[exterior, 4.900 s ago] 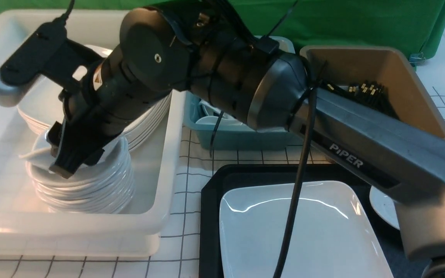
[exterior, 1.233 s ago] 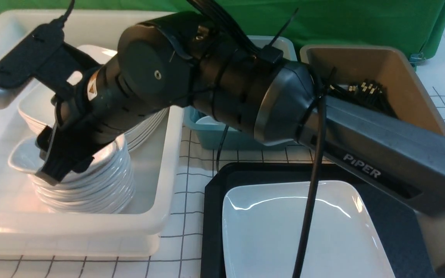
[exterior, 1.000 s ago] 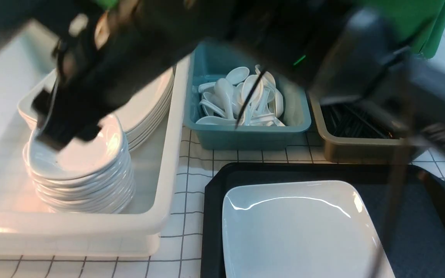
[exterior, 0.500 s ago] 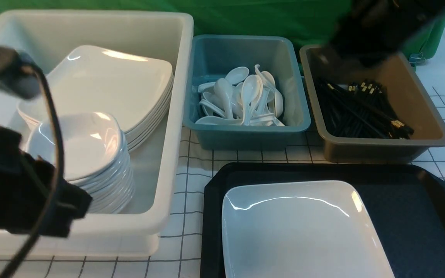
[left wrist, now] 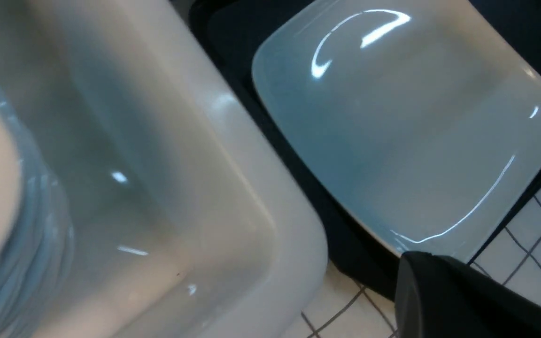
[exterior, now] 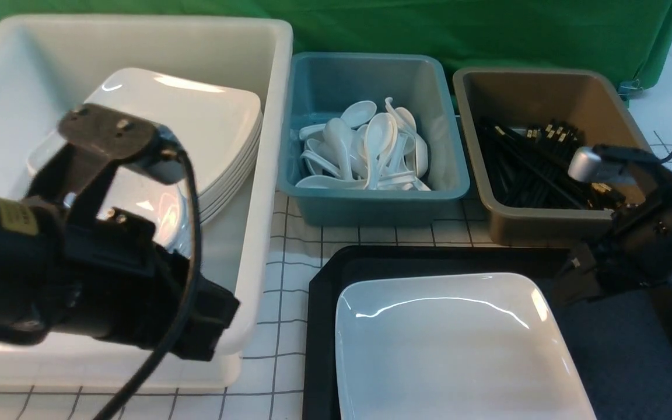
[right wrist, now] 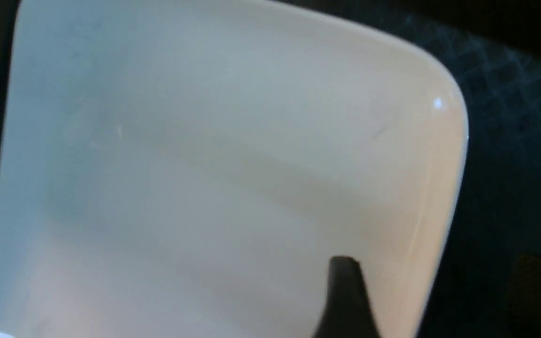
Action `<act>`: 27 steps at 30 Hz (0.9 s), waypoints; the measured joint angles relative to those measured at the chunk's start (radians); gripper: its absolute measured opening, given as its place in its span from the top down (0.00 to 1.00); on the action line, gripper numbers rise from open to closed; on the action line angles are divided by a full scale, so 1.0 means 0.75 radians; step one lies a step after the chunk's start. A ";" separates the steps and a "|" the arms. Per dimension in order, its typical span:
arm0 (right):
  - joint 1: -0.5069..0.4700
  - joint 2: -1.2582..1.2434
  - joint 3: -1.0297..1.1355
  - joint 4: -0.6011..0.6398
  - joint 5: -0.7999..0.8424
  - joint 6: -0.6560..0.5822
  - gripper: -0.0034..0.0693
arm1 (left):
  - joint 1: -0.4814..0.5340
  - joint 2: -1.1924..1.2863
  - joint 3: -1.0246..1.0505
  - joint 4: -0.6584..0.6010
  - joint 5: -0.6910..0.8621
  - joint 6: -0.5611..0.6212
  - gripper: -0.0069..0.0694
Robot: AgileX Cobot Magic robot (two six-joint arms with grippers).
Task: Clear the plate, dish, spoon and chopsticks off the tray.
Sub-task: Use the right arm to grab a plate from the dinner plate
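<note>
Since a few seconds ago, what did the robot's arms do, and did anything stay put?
The right gripper let go of the small dish in the white bin, swung back right, and now hangs open over the plate's far right corner. The left arm came into view in front of that bin. The plate, tray, spoons and binned chopsticks stayed put.

The plate [exterior: 458, 344] is large, glossy and white, roughly square with rounded corners and a shallow raised rim. It lies flat and face up on the left part of the tray [exterior: 622, 350], near its left and far rims. The tray is flat, black and finely textured, with a low rim and clipped corners, and rests on the checked table [exterior: 289, 256].
</note>
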 joint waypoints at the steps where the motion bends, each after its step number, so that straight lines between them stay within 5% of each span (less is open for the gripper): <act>1: 0.013 0.029 0.001 0.006 -0.029 -0.007 0.24 | -0.001 0.049 -0.013 -0.037 -0.006 0.026 0.91; 14: 0.104 0.239 0.003 0.028 -0.315 -0.034 0.19 | -0.258 0.324 -0.153 0.014 -0.126 -0.039 0.91; 20: 0.146 0.258 -0.005 0.033 -0.341 -0.062 0.62 | -0.266 0.326 -0.154 0.088 -0.149 -0.111 0.91; 27: 0.151 0.221 -0.004 -0.035 -0.269 0.003 0.63 | -0.266 0.316 -0.154 0.197 -0.089 -0.201 0.91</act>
